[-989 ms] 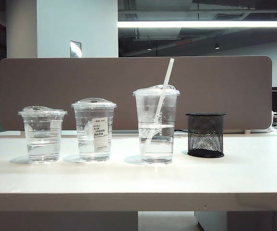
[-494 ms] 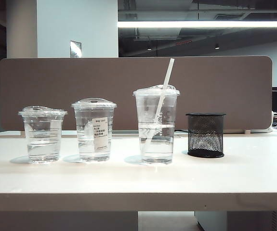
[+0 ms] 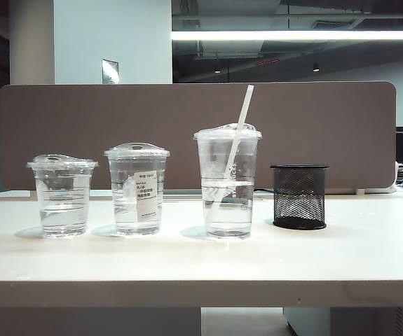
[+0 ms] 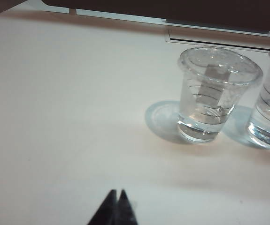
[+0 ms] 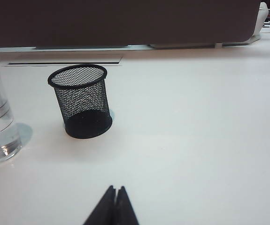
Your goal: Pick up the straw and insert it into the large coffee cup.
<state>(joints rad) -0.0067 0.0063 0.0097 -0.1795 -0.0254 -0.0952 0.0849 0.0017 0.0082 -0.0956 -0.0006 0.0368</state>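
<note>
White straw (image 3: 237, 143): long, thin, straight; stands at a slant through the domed lid of the large coffee cup (image 3: 228, 183), lower end under the water line, upper end well above the lid. Judged: the lid opening and the cup wall prop it at that lean, and the task looks complete.

Large coffee cup: clear plastic, tallest of three, part-filled with clear water, faint round logo on the wall. Upright on the white table (image 3: 201, 259), third from the left in the exterior view.

Medium clear cup (image 3: 137, 187): white label sticker, domed lid, water inside; just left of the large cup, apart from it.

Shortest clear cup (image 4: 213, 93): lidded, water inside; leftmost of the row.

Black mesh pen holder (image 5: 81, 100): round, open-topped, nothing visible inside; just right of the large cup, not touching it.

Brown divider panel (image 3: 194, 133): runs behind the whole row.

Left gripper (image 4: 117, 208): black fingertips pressed together, holding nothing; low over bare table, well short of the shortest cup.

Right gripper (image 5: 115, 206): tips likewise closed and empty; over bare table on the near side of the pen holder.

Neither gripper appears in the exterior view. Obstructions: none stand near the straw; both arms sit clear of the cups.
</note>
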